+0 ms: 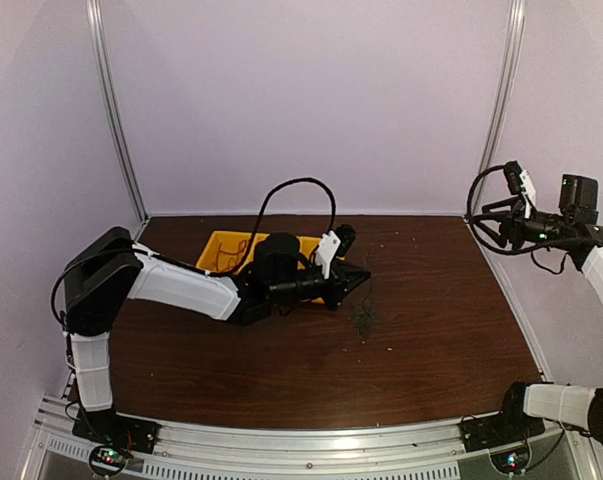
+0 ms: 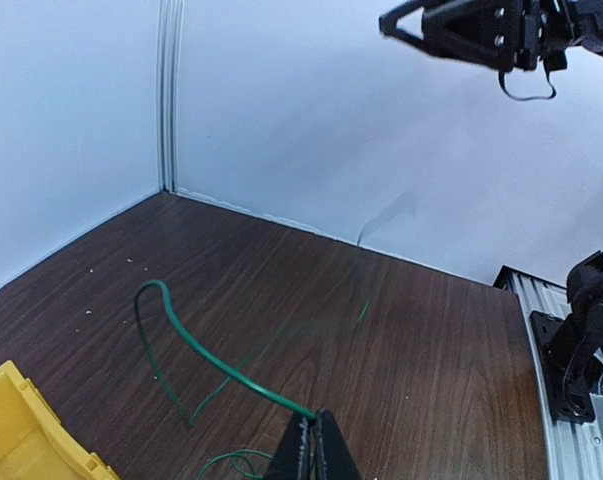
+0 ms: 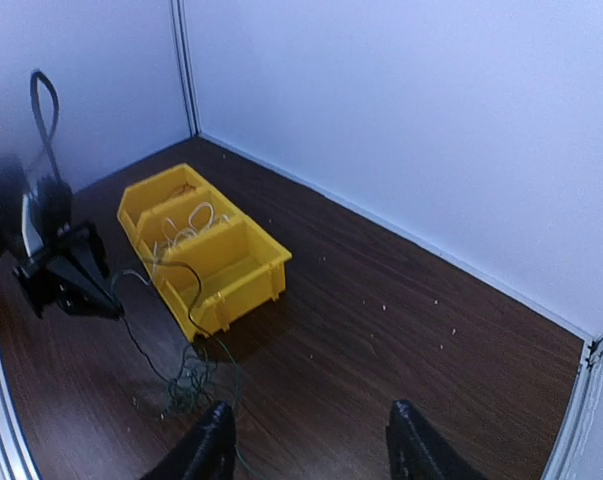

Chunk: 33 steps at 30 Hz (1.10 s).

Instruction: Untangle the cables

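Observation:
A dark green cable arcs up from the table into my left gripper, which is shut on it just right of the yellow bin. The rest of that cable lies in a loose tangle on the table below the gripper; the tangle also shows in the right wrist view. White cables lie in the bin's middle compartment, and red ones in another. My right gripper is open and empty, held high at the right side.
The yellow bin has three compartments and stands at the back left of the brown table. In the right wrist view the held green cable arcs in front of it. White walls and metal posts close the back and sides.

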Tool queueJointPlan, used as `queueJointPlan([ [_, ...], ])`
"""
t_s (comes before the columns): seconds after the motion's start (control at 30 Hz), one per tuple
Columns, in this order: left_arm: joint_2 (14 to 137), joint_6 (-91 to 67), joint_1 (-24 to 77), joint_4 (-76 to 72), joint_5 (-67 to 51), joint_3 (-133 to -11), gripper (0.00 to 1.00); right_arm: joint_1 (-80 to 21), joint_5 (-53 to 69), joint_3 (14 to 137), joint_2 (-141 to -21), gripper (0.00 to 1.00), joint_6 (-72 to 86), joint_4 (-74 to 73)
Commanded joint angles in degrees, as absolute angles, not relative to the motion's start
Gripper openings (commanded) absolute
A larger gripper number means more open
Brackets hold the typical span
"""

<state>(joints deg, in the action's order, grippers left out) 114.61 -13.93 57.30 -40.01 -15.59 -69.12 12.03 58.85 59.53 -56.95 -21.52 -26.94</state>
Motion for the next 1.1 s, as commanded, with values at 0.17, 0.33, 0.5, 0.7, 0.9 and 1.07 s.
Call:
queueJointPlan([
  [0.17,111.9,-23.8,56.5,-31.3,-19.2,-80.7,0.0,9.1,64.6,55.6,-55.1,0.56,-41.1,-47.6],
  [0.33,112.3,-31.2,56.5,-31.7,-19.0,-83.2,0.0,-1.2,61.0,51.4,-54.9,0.51,-37.6,-41.4],
  [0.5,112.2,-37.3,56.5,-33.7,-17.5,-85.4,0.0,-11.9,59.2,49.1,-57.9,0.57,-28.1,-28.4],
  [0.7,112.2,-41.3,56.6,-35.7,-16.9,-87.9,0.0,-17.7,55.8,50.7,-64.6,0.65,-22.5,-18.1],
  [0.9,112.1,-43.4,56.6,-35.8,-16.6,-90.4,0.0,-19.5,56.0,50.8,-69.7,0.67,-15.3,-4.5],
  [1.07,112.2,-44.4,56.6,-35.8,-16.5,-92.1,0.0,-22.6,59.1,54.2,-74.8,0.62,-14.6,-3.1],
])
